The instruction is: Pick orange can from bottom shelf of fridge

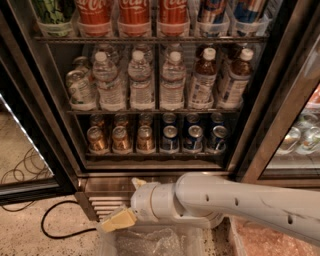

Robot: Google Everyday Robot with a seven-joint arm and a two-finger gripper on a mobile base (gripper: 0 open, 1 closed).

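Observation:
The fridge (pixel 47 100) stands open in front of me, black-framed with wire racks of drinks. On its bottom shelf (pixel 155 156) stand three orange cans (pixel 121 139) in the left front row, with more behind them, and three blue cans (pixel 193 138) on the right. My white arm crosses the lower part of the view from the right. My gripper (pixel 116 220) sits at its left end, below the fridge and in front of the ribbed steel base panel (pixel 102 200), well under the orange cans. Its white body and cream-coloured fingers show.
Clear water bottles (pixel 140 80) and two brown bottles fill the rack above. Red cola cans (pixel 132 12) stand on the top rack. A clear plastic bin (pixel 155 242) with crumpled wrap lies under my arm. A black cable (pixel 55 220) runs on the floor at left. The glass door (pixel 295 135) hangs open at left.

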